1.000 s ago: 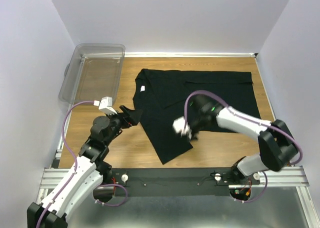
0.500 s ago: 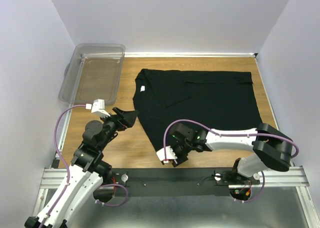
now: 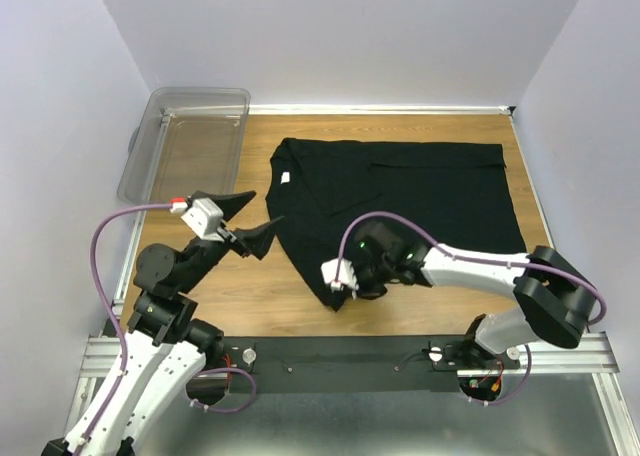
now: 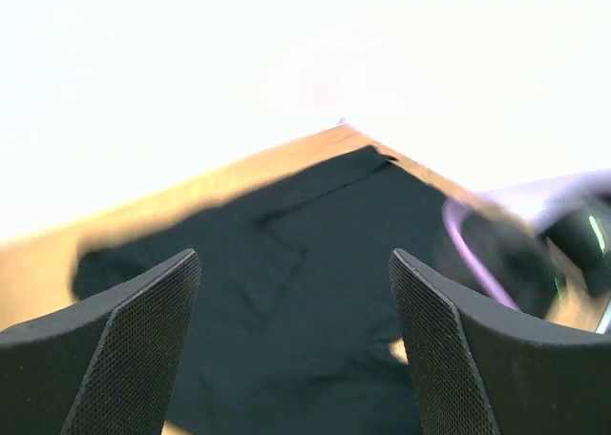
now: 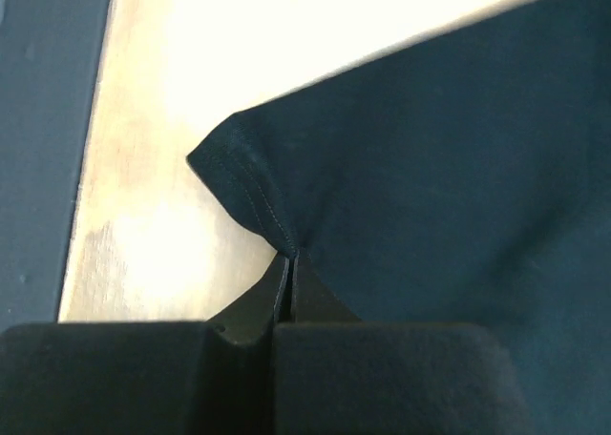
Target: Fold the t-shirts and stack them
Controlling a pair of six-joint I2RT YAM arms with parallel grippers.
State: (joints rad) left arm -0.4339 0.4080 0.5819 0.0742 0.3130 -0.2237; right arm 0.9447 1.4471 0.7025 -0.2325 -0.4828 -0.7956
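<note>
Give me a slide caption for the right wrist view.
Right tool shut on a hemmed corner of the black t-shirt over the wooden table.

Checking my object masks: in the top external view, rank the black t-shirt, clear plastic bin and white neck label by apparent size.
Largest to smallest:
1. black t-shirt, clearly largest
2. clear plastic bin
3. white neck label, tiny

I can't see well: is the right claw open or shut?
Shut. The right claw is closed tight on the black t-shirt, pinching the cloth near its hemmed corner.
</note>
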